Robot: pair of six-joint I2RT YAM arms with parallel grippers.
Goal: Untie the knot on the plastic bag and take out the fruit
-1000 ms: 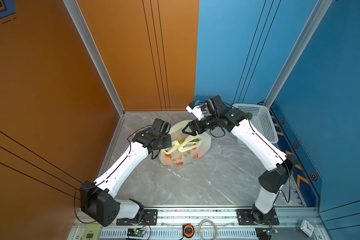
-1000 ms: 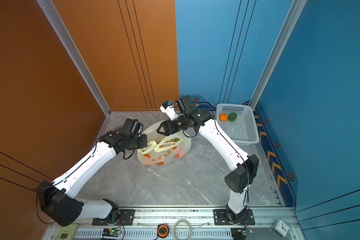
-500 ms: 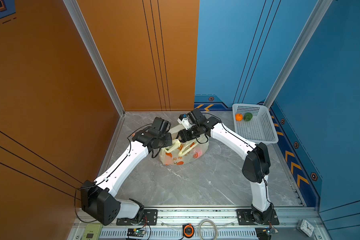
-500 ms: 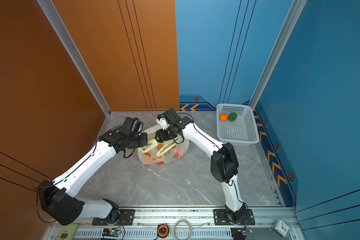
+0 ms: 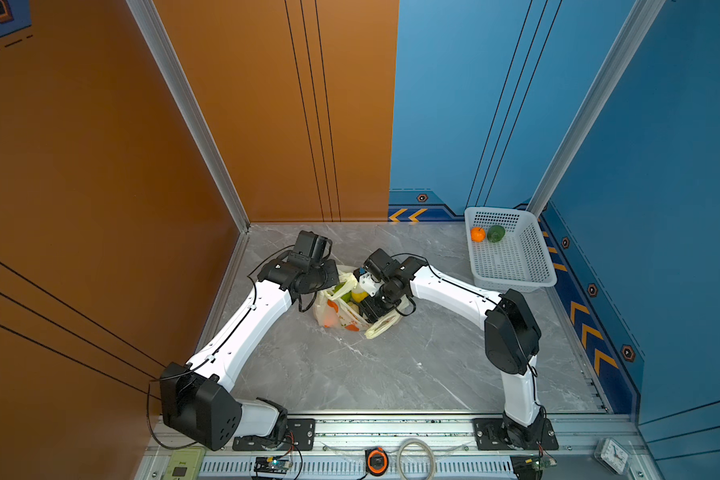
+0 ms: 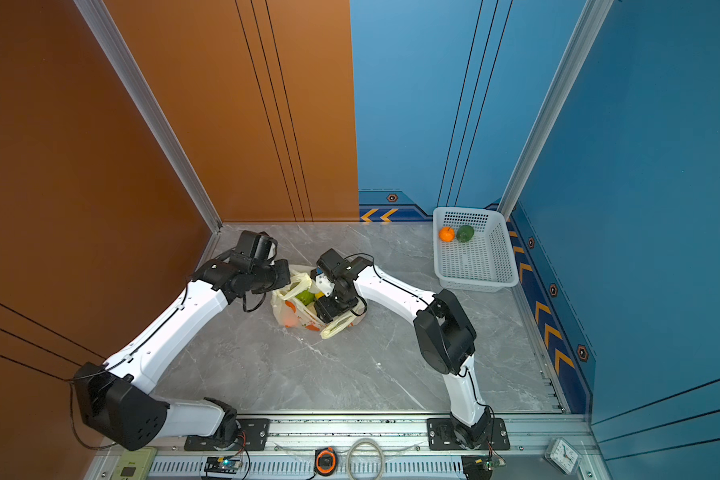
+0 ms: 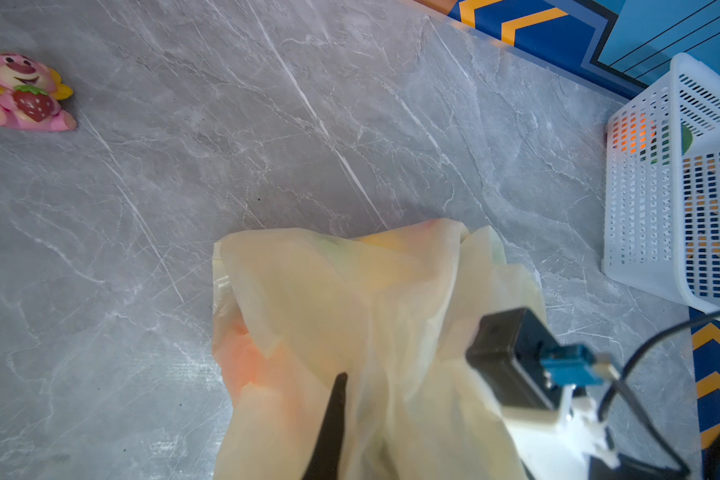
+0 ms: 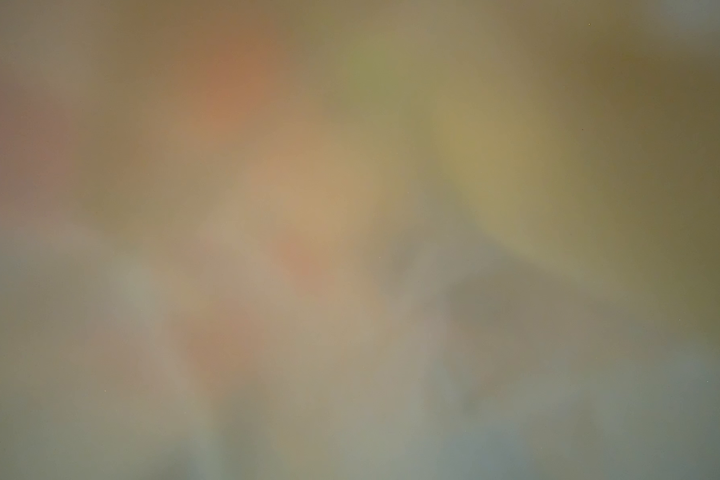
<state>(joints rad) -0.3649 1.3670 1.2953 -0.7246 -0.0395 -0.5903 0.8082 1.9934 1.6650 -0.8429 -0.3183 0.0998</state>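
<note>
right arm [image 5: 445, 286] dropped down | right fingers [image 5: 371, 312] down in plastic bag [image 5: 333, 311], gap unseen | left fingers [image 7: 333, 415] clamped on bag rim

The right wrist view is fully out of focus: only orange, yellow-green and grey smears register. In both top views the right claw [image 5: 371, 311] has its jaws buried in the plastic bag [image 5: 329, 309], so their spacing is indeterminate. In the left wrist view one dark finger [image 7: 333, 415] and the basket [image 7: 641, 232] are cropped by the frame edge.
</note>
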